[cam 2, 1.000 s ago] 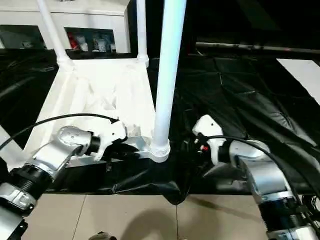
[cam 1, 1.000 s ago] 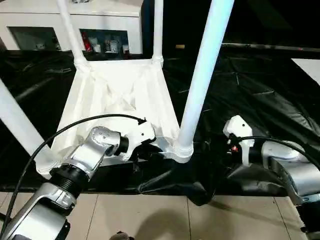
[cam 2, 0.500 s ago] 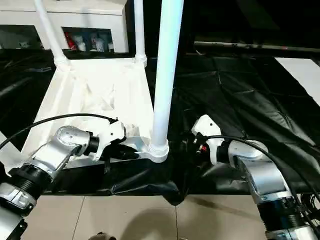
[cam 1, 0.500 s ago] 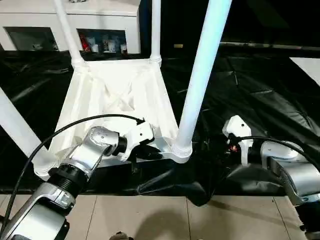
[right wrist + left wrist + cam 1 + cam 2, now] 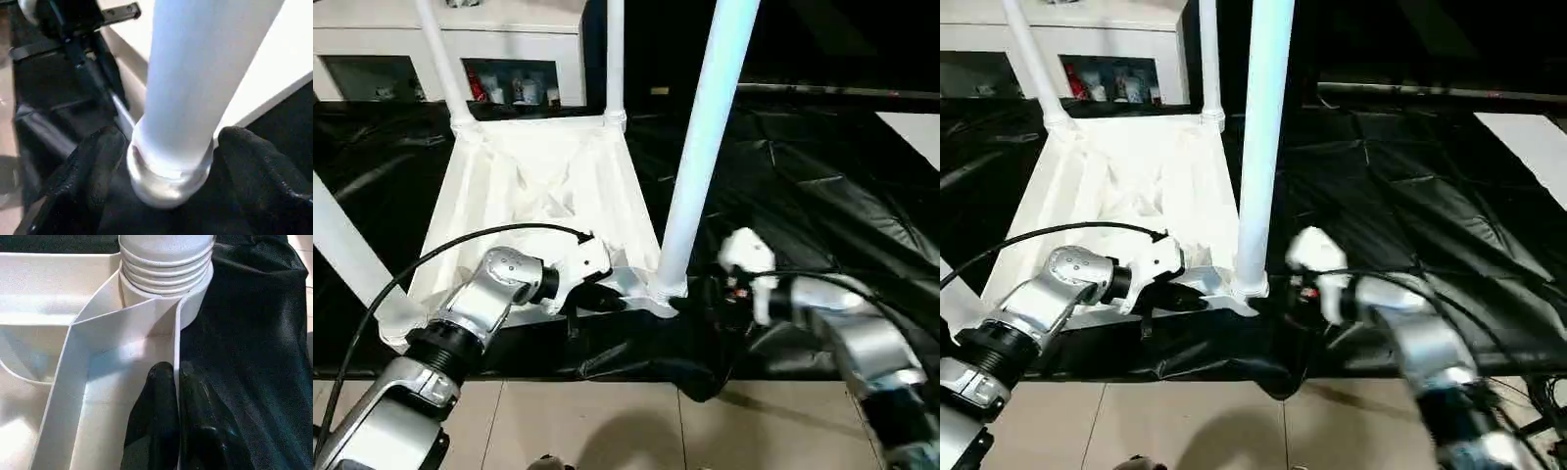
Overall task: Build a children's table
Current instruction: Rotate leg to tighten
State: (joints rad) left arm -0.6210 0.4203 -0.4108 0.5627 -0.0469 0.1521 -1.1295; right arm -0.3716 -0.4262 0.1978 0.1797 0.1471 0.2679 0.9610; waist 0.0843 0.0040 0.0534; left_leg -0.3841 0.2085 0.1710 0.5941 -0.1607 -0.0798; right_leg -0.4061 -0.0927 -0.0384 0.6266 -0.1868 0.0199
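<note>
Left gripper (image 5: 177, 382): your fingers are clenched on the thin near rim of the tabletop (image 5: 548, 181), just beside the near right corner socket.
Right gripper (image 5: 168, 142): your fingers stand spread, one on each side of the leg's (image 5: 700, 147) flared base; touching or not, you cannot tell.
Tabletop: lies upside down on the black sheet (image 5: 822, 196), ribs up, four legs standing in its corners.
Cabinet (image 5: 509, 59): white, beyond the far legs.

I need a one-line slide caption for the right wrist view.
Open right gripper straddling the base of a white table leg seated in the upturned tabletop.
</note>
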